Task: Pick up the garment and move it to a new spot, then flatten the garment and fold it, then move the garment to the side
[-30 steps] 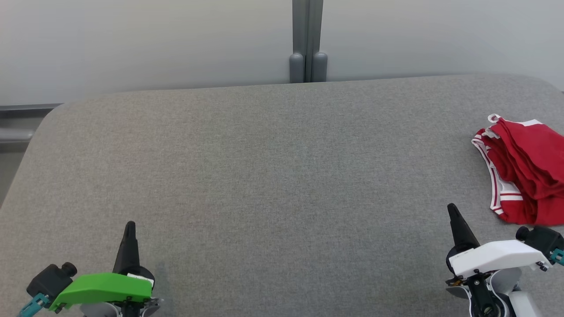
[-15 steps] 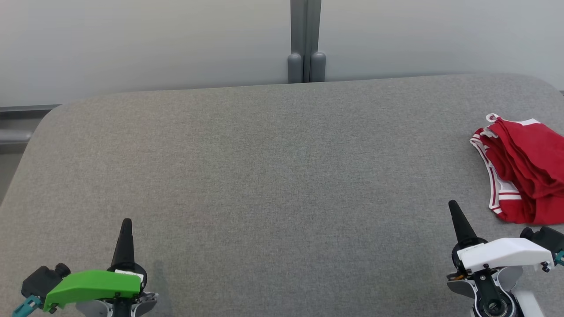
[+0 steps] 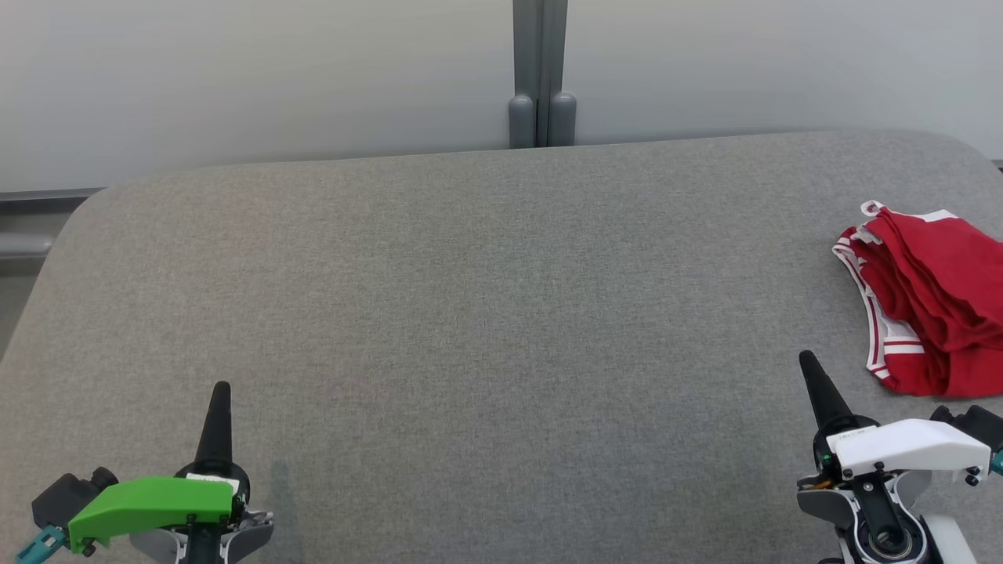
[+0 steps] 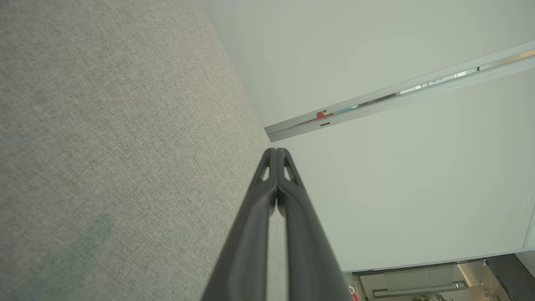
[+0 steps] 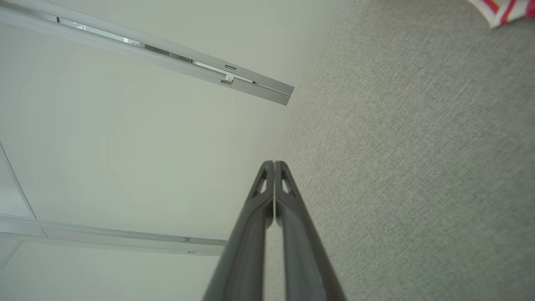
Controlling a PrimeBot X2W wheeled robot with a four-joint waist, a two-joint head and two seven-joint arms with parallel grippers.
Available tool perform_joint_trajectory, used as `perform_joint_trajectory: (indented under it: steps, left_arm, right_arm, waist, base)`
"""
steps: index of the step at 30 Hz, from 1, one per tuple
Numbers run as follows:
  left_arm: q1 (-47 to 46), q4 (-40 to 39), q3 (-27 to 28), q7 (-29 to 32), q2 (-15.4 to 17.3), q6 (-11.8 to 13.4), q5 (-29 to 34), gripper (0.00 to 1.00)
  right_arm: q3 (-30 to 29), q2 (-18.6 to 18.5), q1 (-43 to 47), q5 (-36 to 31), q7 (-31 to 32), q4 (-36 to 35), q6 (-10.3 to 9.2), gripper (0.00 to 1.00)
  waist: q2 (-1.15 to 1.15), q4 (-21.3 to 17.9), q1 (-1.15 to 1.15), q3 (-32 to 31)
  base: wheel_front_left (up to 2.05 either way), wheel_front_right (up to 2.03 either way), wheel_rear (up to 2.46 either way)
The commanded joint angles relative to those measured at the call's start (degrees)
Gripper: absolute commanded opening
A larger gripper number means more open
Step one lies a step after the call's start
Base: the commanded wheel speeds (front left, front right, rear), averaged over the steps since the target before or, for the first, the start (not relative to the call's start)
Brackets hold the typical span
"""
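The garment (image 3: 932, 305) is red with white-striped trim and lies folded at the right edge of the grey table (image 3: 486, 298) in the head view; a corner of the garment (image 5: 503, 10) shows at the top right of the right wrist view. My right gripper (image 3: 807, 364) is shut and empty, a little to the left of and nearer than the garment, not touching it. At the lower left, far from the garment, my left gripper (image 3: 222, 389) is shut and empty. The left gripper (image 4: 276, 151) and the right gripper (image 5: 273, 164) show pressed fingertips in their own wrist views.
A grey post (image 3: 539, 74) stands against the pale wall behind the table's far edge. The table's rounded left corner (image 3: 86, 211) falls off toward a grey rail.
Both grippers have drifted slightly higher and outward in the head view, and the whole picture has shifted a little, so the camera has moved. The garment lies as before.
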Motion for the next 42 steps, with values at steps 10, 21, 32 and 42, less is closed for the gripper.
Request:
perform_joint_trajectory:
  steps: [10, 21, 32, 42]
  left_arm:
    - [-1.8, -0.7, 1.0, 1.6, 0.1, -0.2, -5.5, 0.0]
    - [-2.1, -1.0, 1.5, 2.8, 0.1, -0.2, -10.0, 0.0]
    - [-2.2, -1.1, 2.1, 4.1, 0.1, -0.2, -14.2, 0.0]
    - [-2.5, -1.3, 2.6, 5.1, 0.1, -0.2, -17.7, 0.0]
  right_arm:
    - [-0.5, -0.3, -1.3, 6.3, 0.9, -0.3, 0.02, 0.0]
    - [-0.8, -0.3, -1.6, 11.5, 1.7, -0.2, 0.01, 0.0]
    - [-1.1, -0.3, -1.8, 16.4, 2.4, -0.1, 0.01, 0.0]
    - [-1.3, -0.3, -2.0, 20.5, 2.9, 0.0, 0.0, 0.0]
  waist:
    - [0.0, -0.2, 0.0, 0.0]
    - [0.0, -0.4, 0.0, 0.0]
    - [0.0, -0.7, 0.0, -0.1]
    - [0.0, -0.9, 0.0, -0.1]
  base:
    - [0.0, 0.0, 0.0]
    - [0.0, 0.0, 0.0]
    - [0.0, 0.0, 0.0]
    - [0.0, 0.0, 0.0]
